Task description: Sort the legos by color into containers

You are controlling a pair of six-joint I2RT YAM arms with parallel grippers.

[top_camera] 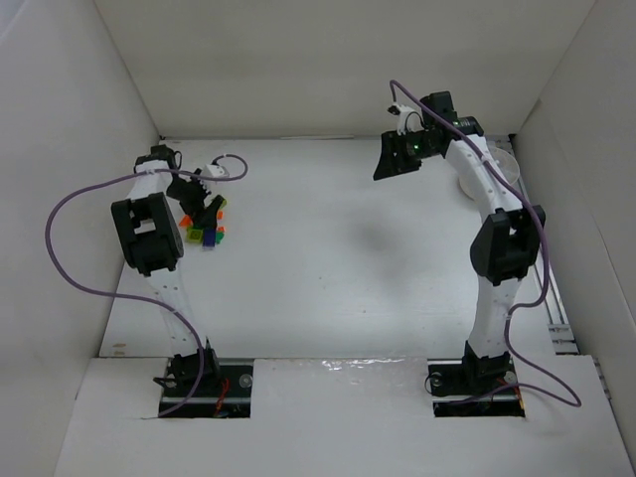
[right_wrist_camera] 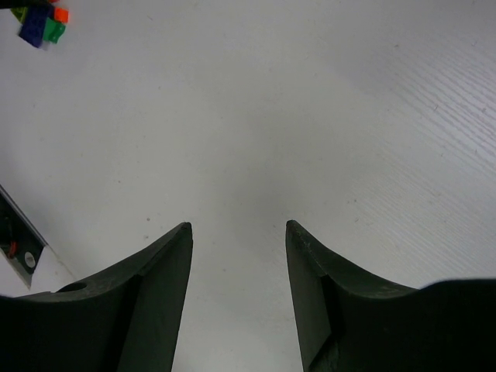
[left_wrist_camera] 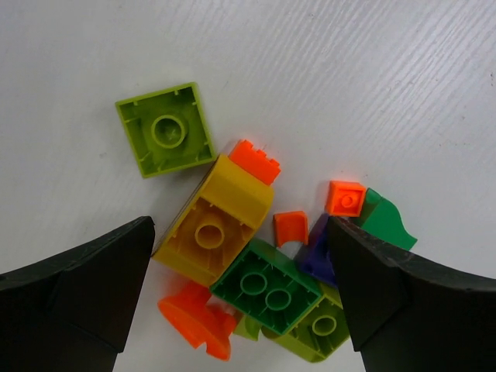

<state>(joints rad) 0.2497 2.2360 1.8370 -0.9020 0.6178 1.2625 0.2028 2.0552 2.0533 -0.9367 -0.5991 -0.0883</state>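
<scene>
The legos lie in a small heap at the table's left. In the left wrist view I see a lime brick, a yellow brick, a dark green brick, a dark blue piece and several small orange pieces, one by the right finger. My left gripper is open, low over the heap, with its fingers either side of the yellow and green bricks. My right gripper is open and empty above bare table. The white cup is at the back right, mostly hidden behind the right arm.
White walls enclose the table on the left, back and right. A purple cable loops off the left arm. The heap shows small at the top left of the right wrist view.
</scene>
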